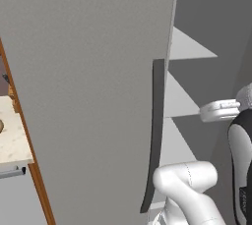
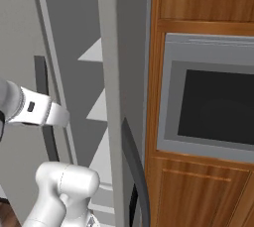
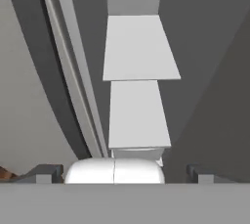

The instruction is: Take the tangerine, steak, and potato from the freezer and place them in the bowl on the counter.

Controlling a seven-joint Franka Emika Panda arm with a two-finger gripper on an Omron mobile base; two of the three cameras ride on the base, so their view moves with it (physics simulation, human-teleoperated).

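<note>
Freezer [image 1: 98,96] upright, handle [image 1: 156,135] vertical, fingers [image 3: 44,173] spread

We see the freezer [image 1: 88,96] door swung wide, its dark handle [image 1: 155,135] beside the gap; pale shelves [image 3: 139,47] stack ahead.

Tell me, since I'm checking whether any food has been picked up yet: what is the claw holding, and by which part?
Nothing. The claw is open and empty, facing the pale shelves inside the freezer.
</note>
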